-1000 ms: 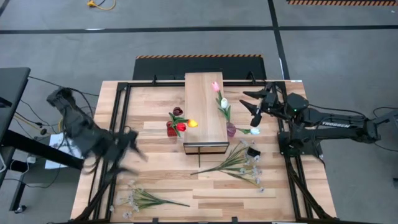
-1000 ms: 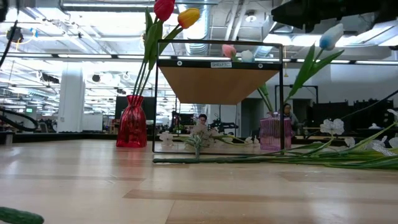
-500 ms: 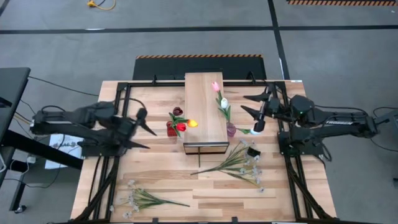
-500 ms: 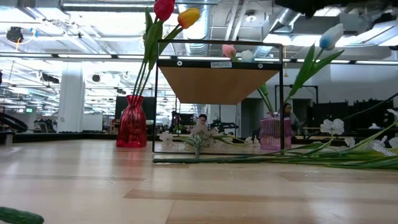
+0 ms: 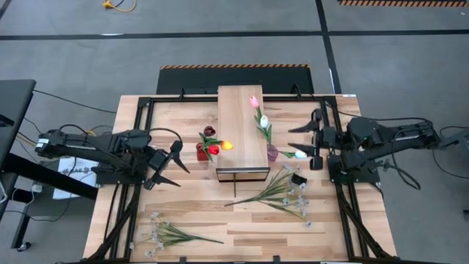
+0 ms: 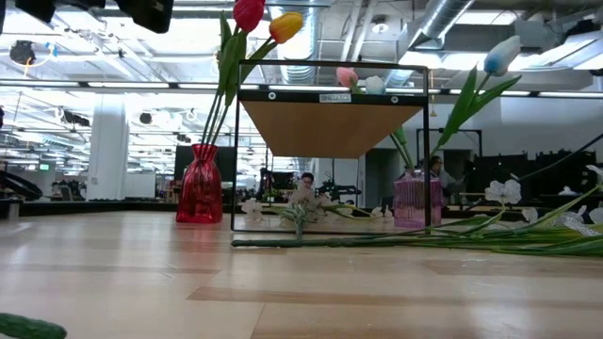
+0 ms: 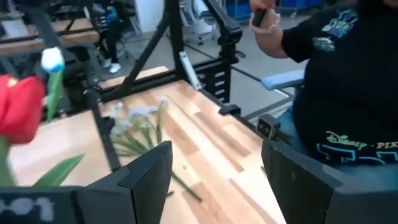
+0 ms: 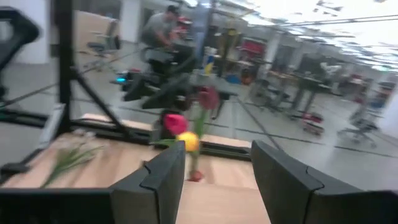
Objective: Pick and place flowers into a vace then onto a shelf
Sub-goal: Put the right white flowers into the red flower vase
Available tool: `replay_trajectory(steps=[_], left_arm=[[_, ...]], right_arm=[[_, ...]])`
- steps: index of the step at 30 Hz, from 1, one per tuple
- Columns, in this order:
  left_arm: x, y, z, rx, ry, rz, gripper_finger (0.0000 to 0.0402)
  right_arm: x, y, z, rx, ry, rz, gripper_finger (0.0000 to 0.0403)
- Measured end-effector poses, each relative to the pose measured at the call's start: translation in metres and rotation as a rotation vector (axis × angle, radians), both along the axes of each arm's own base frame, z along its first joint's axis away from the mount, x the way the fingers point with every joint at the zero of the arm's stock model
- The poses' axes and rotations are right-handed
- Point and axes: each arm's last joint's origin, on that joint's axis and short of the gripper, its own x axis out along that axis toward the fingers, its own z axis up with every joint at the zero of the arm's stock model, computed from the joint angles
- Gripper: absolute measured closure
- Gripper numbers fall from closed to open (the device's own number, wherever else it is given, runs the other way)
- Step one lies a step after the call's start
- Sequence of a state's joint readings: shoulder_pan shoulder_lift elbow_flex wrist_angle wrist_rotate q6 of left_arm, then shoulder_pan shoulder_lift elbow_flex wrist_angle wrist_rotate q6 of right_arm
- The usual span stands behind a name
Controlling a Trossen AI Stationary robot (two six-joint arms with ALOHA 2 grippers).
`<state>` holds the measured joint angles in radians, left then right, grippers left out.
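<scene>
My left gripper [image 5: 167, 164] hovers over the left part of the table [image 5: 190, 213], its two fingers spread apart with nothing between them. My right gripper [image 5: 306, 138] hangs at the table's right edge, its fingers likewise parted and empty.

Nearest the front edge of the table, on my left side, lies a spray of small pale blossoms [image 5: 172, 235], flat on the wood. Farther in, toward the right, a second, larger spray of pale blossoms [image 5: 282, 192] lies fanned out, its stems lying in front of the near end of the shelf [image 5: 240, 136].

The shelf stands in the middle of the table, running away from me. Just beside its left edge stands a red vase [image 6: 200, 185] holding a red tulip [image 5: 212, 149], a yellow tulip [image 5: 227, 145] and a dark maroon tulip [image 5: 209, 131]. Just beside its right edge stands a pink ribbed vase [image 6: 411, 201] with a pink tulip [image 5: 253, 102] and a white tulip [image 5: 264, 121] leaning over the plank, and a pale tulip [image 5: 300, 155] leaning out toward my right gripper.

In the left wrist view a person in a dark printed shirt [image 7: 345, 87] sits beyond the table's edge.
</scene>
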<state>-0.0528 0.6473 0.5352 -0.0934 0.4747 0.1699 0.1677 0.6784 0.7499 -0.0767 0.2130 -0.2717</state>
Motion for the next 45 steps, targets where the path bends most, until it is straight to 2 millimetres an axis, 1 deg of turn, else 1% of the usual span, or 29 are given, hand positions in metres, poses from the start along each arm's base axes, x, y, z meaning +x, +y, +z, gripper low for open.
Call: replay_trajectory(steps=[3, 6, 11, 15, 18, 21, 27, 30, 35, 45], left_arm=[[0.002, -0.003, -0.002, 0.006, 0.012, -0.019, 0.0163], [0.002, -0.004, -0.002, 0.009, 0.016, -0.015, 0.0163], [0.002, -0.003, -0.002, -0.04, 0.044, 0.035, 0.0163], [0.002, -0.003, -0.002, -0.074, 0.061, 0.046, 0.0163], [0.002, -0.003, 0.0, -0.078, 0.063, 0.057, 0.0164], [0.002, -0.006, 0.002, -0.05, 0.042, 0.087, 0.0164], [0.001, -0.015, 0.008, 0.005, 0.001, 0.134, 0.0163], [0.0, -0.019, 0.009, 0.015, -0.003, 0.151, 0.0164], [-0.001, -0.024, 0.009, 0.026, -0.007, 0.161, 0.0163], [-0.003, -0.03, 0.009, -0.004, 0.007, 0.124, 0.0163]], right_arm=[[0.003, 0.01, 0.003, -0.014, 0.059, 0.032, 0.0228], [0.011, 0.023, 0.001, -0.066, 0.136, 0.024, 0.0227], [0.028, 0.048, -0.014, -0.198, 0.326, 0.004, 0.0229], [0.034, 0.069, -0.023, -0.22, 0.445, 0.018, 0.0234], [0.032, 0.084, -0.028, -0.196, 0.514, 0.043, 0.0239], [0.025, 0.095, -0.028, -0.158, 0.552, 0.038, 0.0244], [0.009, 0.11, -0.03, -0.046, 0.586, 0.049, 0.0248], [0.006, 0.118, -0.036, 0.013, 0.62, 0.034, 0.0245], [0.007, 0.127, -0.054, 0.111, 0.694, -0.083, 0.0242], [0.017, 0.165, -0.099, 0.207, 0.804, -0.202, 0.024]])
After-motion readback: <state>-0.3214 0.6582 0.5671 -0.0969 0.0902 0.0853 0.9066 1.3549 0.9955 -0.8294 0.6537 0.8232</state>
